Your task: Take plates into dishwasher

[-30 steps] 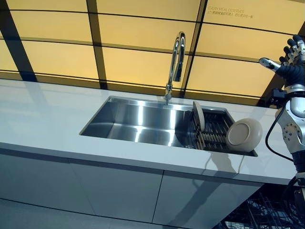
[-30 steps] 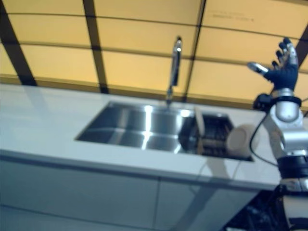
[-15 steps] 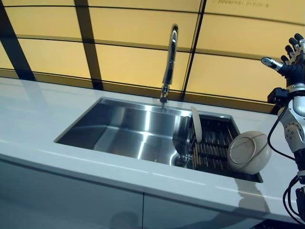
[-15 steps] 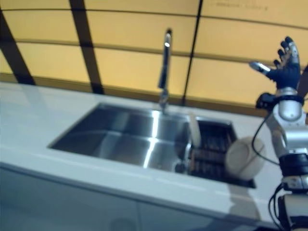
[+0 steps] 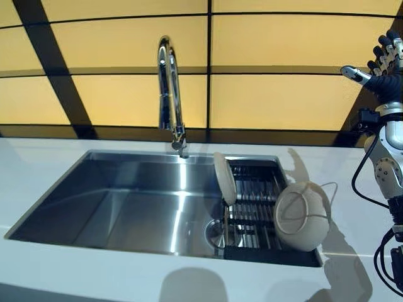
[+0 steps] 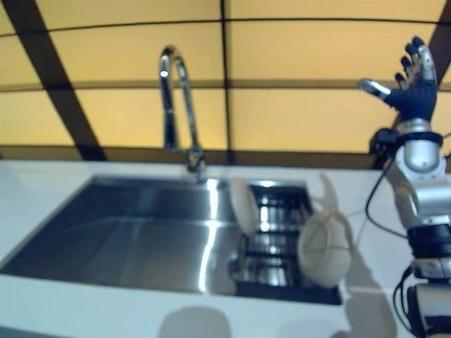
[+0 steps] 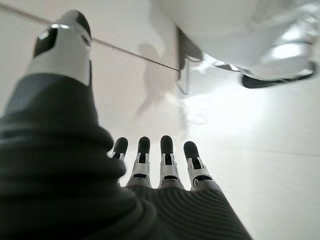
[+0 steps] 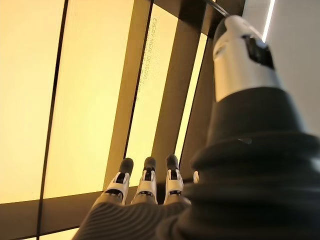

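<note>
1. The left hand (image 7: pixel 150 200) shows only in its wrist view, fingers straight, empty.
2. The right hand (image 5: pixel 385 78) is raised, fingers spread wide, empty.
3. Two plates (image 5: pixel 225 178) (image 5: pixel 302 216) stand in the sink (image 5: pixel 113 214) rack (image 5: pixel 252 207), beside the faucet (image 5: pixel 169 88).

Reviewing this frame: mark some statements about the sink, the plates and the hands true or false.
1. Two plates stand in the rack at the right end of the sink. True: a thin plate stands on edge at the rack's left side and a round plate leans at its right.
2. The right hand holds a plate. False: it is raised in front of the yellow wall, fingers spread, holding nothing.
3. The faucet rises behind the sink. True.
4. The left hand grips the round plate. False: its fingers are straight and hold nothing.
5. The rack is full of cups. False: only the two plates show.
</note>
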